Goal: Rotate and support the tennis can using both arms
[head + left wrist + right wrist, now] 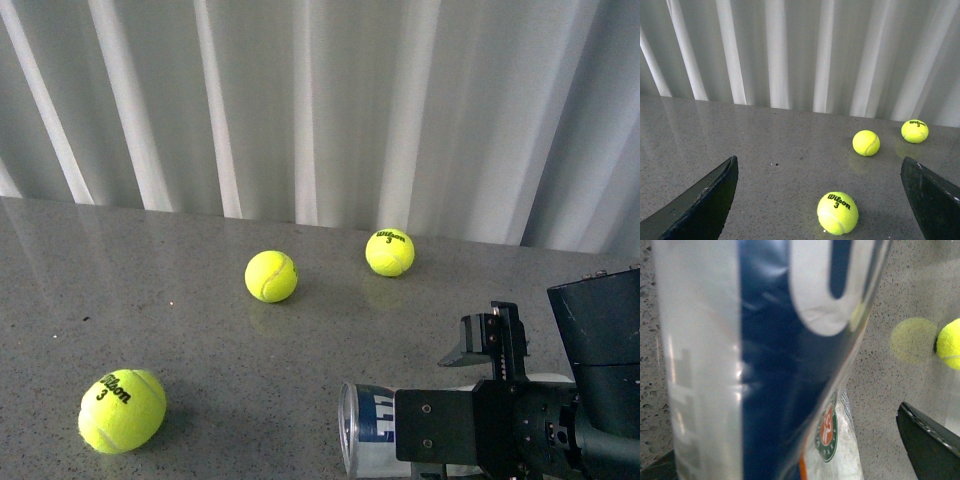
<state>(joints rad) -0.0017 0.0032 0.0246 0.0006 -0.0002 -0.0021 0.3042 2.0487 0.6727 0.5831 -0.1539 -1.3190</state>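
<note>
Wilson tennis can (366, 425) lies between the jaws of the right gripper (425, 435); clamped or not, I cannot tell. Left gripper (818, 162) gapes empty. Likely light, slick, thin-walled: hold mid-body, gently.

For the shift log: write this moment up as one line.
tennis can lying on table | right gripper open, straddling can | left gripper open, empty | three balls loose

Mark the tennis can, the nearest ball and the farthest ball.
Tennis can (372, 425), front view, label near its rim.
Nearest ball (122, 410), front view, its middle.
Farthest ball (390, 251), front view, its middle.
</note>
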